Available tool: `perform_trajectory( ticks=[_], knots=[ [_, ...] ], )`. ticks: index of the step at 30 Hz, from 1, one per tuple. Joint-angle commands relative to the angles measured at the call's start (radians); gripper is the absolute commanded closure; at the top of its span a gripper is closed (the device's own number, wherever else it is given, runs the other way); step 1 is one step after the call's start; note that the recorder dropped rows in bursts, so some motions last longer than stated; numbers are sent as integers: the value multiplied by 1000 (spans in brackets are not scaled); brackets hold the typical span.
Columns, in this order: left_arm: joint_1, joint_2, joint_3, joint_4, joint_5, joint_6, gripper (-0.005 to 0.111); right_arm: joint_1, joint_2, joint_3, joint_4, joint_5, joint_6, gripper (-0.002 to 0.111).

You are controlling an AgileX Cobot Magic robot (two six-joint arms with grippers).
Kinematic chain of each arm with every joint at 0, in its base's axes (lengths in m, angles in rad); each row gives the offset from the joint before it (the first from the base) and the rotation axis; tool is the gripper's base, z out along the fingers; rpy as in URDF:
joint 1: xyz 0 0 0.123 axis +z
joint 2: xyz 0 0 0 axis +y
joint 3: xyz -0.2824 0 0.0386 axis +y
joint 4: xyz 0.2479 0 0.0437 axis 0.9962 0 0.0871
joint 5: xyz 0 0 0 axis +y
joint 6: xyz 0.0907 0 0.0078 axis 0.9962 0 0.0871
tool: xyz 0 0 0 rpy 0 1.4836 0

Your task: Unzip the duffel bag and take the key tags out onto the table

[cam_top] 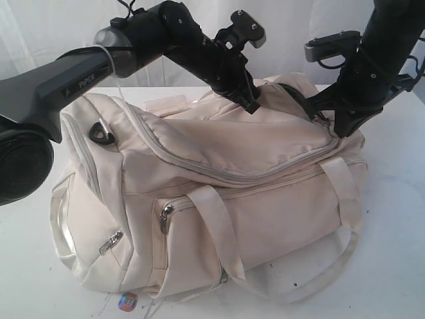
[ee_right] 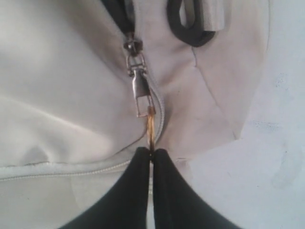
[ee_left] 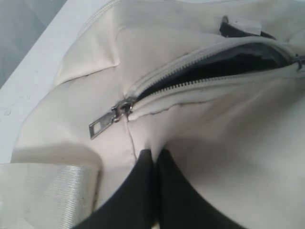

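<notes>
Sprawling across the white table (cam_top: pixel 398 199), the cream duffel bag (cam_top: pixel 219 199) lies on its base, its handles (cam_top: pixel 222 226) slack down its front. The left gripper (ee_left: pixel 153 155) is closed and pressed into the cloth of the bag's top, just beside one zipper pull (ee_left: pixel 102 123) whose zip gapes onto dark lining (ee_left: pixel 228 64) (whether any cloth is pinched, I cannot tell). The right gripper (ee_right: pixel 151 151) is clamped on a thin amber strip (ee_right: pixel 150 126) running from the second pull (ee_right: pixel 141 93). A small round sticker (cam_top: pixel 127 301) lies at the bag's front foot.

Left arm (cam_top: pixel 189 38) slants down from left, right arm (cam_top: pixel 388 40) from right; jaws of both pressed together.
</notes>
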Motion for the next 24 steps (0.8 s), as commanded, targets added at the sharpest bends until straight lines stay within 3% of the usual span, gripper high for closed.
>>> perform_trajectory(
  ticks=[1, 24],
  knots=[
    [6, -29, -8, -23, -13, -14, 107, -11, -48, 8, -23, 33, 4, 108],
    [6, -29, -8, -23, -15, -14, 107, -11, -167, 102, -45, 33, 39, 108]
  ],
)
